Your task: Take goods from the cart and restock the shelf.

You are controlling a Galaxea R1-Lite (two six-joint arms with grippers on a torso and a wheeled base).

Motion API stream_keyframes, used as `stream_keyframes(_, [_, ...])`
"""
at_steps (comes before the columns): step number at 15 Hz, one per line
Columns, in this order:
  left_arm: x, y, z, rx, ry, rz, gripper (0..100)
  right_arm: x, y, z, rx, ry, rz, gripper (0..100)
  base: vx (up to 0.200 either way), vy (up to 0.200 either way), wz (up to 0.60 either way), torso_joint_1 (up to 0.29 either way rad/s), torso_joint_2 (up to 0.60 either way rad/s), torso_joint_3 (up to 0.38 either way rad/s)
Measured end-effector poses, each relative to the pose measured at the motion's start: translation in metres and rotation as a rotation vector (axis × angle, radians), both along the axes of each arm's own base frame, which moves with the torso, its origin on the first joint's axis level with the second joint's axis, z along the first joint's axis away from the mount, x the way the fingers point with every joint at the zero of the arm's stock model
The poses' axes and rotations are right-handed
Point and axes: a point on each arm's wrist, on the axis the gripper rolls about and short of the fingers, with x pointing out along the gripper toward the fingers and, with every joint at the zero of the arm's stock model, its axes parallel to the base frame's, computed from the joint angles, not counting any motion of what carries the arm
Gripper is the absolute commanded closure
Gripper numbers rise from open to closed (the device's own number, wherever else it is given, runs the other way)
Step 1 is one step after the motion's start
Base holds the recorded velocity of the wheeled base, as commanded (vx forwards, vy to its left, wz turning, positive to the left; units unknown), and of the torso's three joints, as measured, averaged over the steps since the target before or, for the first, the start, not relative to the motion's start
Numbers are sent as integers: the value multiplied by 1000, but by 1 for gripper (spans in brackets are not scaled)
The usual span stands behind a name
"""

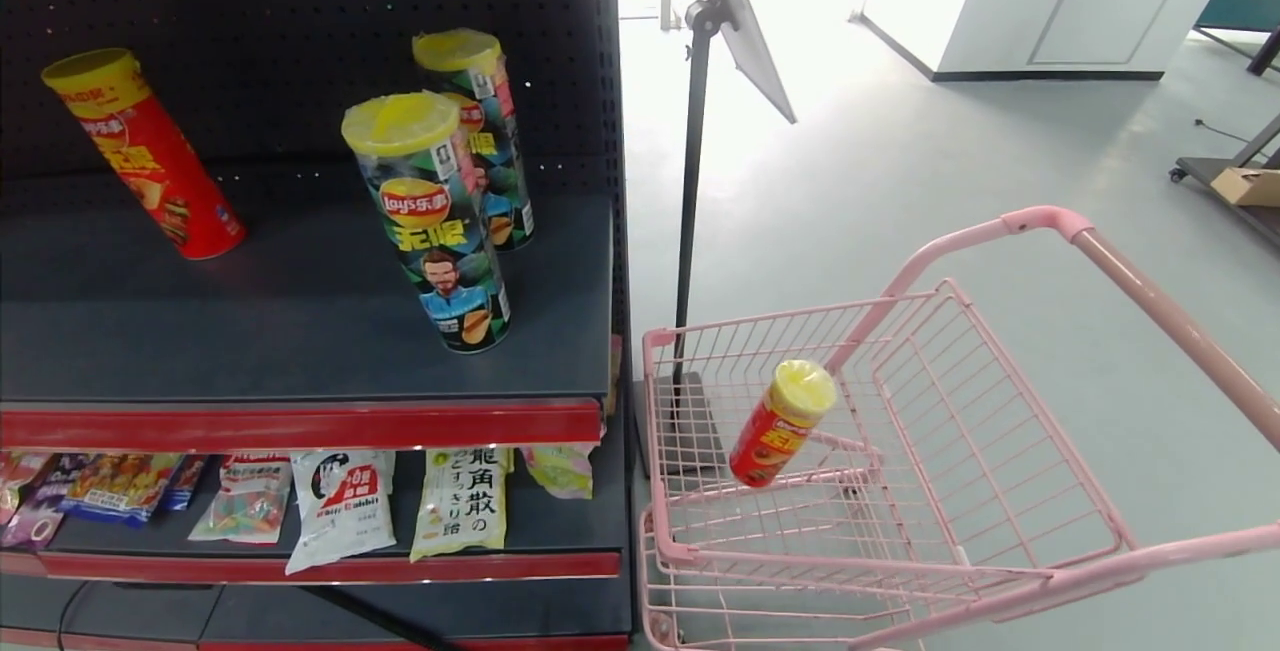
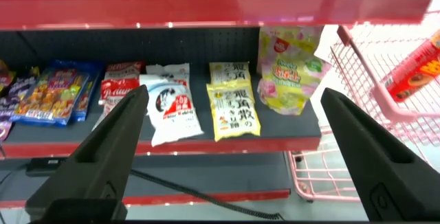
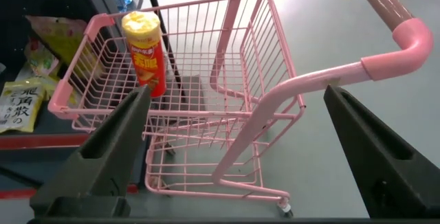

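A red chip can (image 1: 780, 423) is standing in the pink cart (image 1: 1040, 221), right of the shelf (image 1: 300, 351), where three other cans (image 1: 430, 221) are sitting. The left gripper (image 2: 234, 90) and right gripper (image 3: 235, 90) are both hanging wide open, holding nothing.

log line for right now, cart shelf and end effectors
cart: one can inside | top shelf: three cans standing | left end effector: open, empty, facing snack shelf | right end effector: open, empty, facing cart
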Motion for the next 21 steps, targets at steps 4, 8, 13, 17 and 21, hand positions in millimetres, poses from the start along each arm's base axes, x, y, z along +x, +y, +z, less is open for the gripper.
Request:
stream_keyframes(4, [0,0,0,0,0,0,0,0,0,0,0,0,0,0,0,0,0,0,0,0])
stream_keyframes(8, [0,0,0,0,0,0,0,0,0,0,-1,1,0,0,0,0,0,0,0,0])
stream_keyframes(13, [0,0,0,0,0,0,0,0,0,0,-1,1,3,0,0,0,0,0,0,0])
stream_keyframes(17, [0,0,0,0,0,0,0,0,0,0,0,1,3,0,0,0,0,0,0,0])
stream_keyframes(21, [0,0,0,0,0,0,0,0,0,0,0,0,3,0,0,0,0,0,0,0])
